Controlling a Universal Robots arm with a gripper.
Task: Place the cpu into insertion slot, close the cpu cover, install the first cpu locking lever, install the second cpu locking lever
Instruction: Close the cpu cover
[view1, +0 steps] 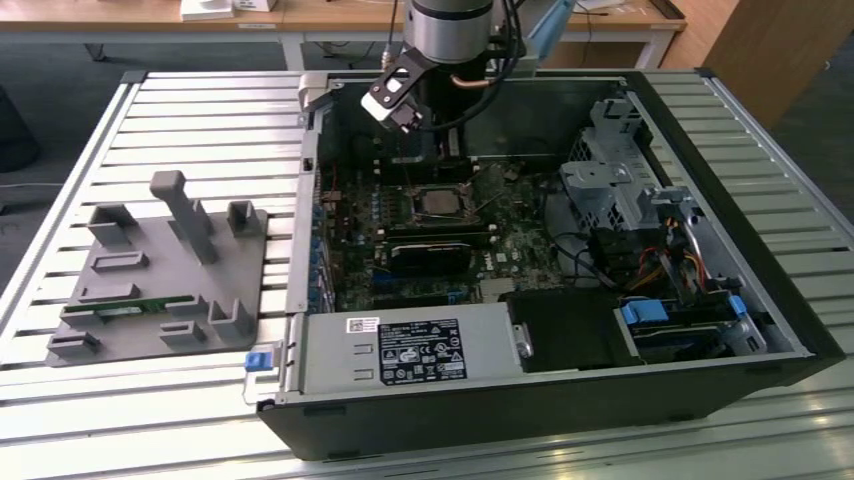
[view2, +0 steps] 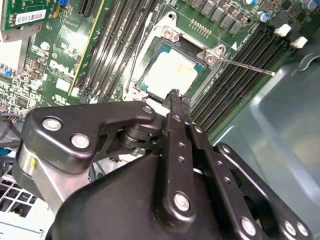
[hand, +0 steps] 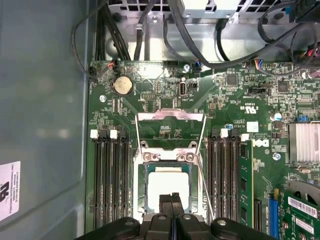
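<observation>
The cpu (hand: 167, 184) lies flat in the insertion slot (hand: 141, 165), its silver top facing up; it also shows in the second wrist view (view2: 170, 72). The cpu cover (hand: 170, 116) is swung open behind the slot, and green board shows through its window. A thin locking lever (view2: 247, 67) sticks out, raised, beside the socket. My gripper (hand: 171, 197) hangs just above the near edge of the cpu, its black fingers pressed together with nothing between them (view2: 175, 94). In the exterior view the arm (view1: 451, 30) reaches down into the open case over the socket (view1: 441, 203).
Long black memory slots (hand: 107, 180) flank the socket on both sides. A black card (view1: 434, 250) lies nearer the case front. Cables (hand: 165, 35), a drive cage (view1: 614, 190) and a power supply (view1: 400, 350) crowd the case. A grey fixture (view1: 160, 270) sits on the slatted table.
</observation>
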